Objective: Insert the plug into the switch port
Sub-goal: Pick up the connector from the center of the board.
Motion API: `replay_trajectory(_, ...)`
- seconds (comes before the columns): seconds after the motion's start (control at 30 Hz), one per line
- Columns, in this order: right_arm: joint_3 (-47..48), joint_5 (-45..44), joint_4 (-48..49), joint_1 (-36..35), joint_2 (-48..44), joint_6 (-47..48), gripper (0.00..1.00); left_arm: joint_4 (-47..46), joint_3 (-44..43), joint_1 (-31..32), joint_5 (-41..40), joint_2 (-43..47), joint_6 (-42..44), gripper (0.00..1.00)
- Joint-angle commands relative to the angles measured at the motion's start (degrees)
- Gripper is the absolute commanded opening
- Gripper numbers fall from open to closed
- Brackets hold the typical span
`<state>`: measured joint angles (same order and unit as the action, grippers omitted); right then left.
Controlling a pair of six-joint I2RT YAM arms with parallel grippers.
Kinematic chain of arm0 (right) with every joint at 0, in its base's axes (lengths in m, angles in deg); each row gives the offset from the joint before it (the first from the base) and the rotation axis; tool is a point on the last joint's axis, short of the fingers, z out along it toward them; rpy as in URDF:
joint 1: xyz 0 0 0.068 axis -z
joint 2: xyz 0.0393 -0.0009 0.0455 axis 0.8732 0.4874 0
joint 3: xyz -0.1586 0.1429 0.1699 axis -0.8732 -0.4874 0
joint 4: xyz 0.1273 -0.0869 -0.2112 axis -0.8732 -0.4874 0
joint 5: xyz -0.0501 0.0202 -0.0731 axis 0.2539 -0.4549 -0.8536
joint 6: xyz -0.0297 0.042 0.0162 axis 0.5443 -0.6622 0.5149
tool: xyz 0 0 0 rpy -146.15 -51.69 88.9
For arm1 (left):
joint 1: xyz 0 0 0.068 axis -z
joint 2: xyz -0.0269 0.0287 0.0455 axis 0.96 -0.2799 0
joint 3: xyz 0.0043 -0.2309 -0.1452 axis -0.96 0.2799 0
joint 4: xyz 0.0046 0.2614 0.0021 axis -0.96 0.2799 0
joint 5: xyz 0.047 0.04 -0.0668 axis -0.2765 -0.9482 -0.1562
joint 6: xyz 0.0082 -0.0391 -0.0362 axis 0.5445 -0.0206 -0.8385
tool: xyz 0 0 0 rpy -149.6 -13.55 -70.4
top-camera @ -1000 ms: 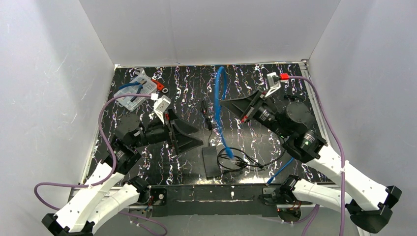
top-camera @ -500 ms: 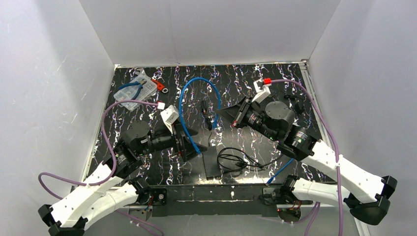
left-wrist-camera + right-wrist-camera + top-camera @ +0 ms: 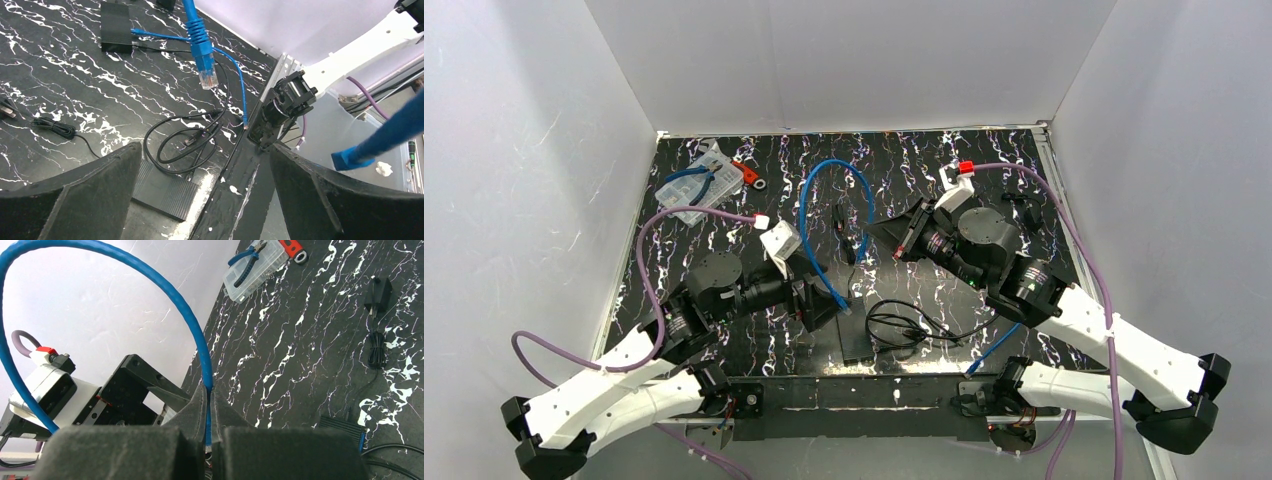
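I work inside a white box of a room: a plain back wall [image 3: 844, 60] ahead of me, a left wall [image 3: 514, 200] and a right wall [image 3: 1174, 150] slanting in on either side, all matte and bare. The left one carries faint scratches and scuffs that catch the light. Beneath me is a tabletop [image 3: 904, 160] of black with thin white marbled veins, and it takes a mild sheen. A pale metal rim [image 3: 854, 131] runs along its far edge where it meets the back wall. A dark strip [image 3: 864, 392], flecked with white, runs across the near edge. The light is soft and even, with only dim shadows.
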<state>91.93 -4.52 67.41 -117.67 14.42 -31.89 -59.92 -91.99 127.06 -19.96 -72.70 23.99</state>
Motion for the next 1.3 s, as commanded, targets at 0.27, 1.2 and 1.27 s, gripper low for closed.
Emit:
replay_trajectory(0.27,0.9,-2.9,2.9,-0.5,-3.2,1.4,0.01,5.4,-2.0,0.6,-8.0,2.1,0.6,1.00)
replay_trajectory(1.2,-8.0,0.9,12.5,-0.5,-13.1,6.1,0.01,22.9,-7.4,0.6,0.1,14.3,1.6,1.00)
replay_trajectory(1.27,-9.0,2.0,14.0,-0.5,-14.4,6.8,0.01,23.2,-7.3,0.6,0.0,15.5,1.6,1.00)
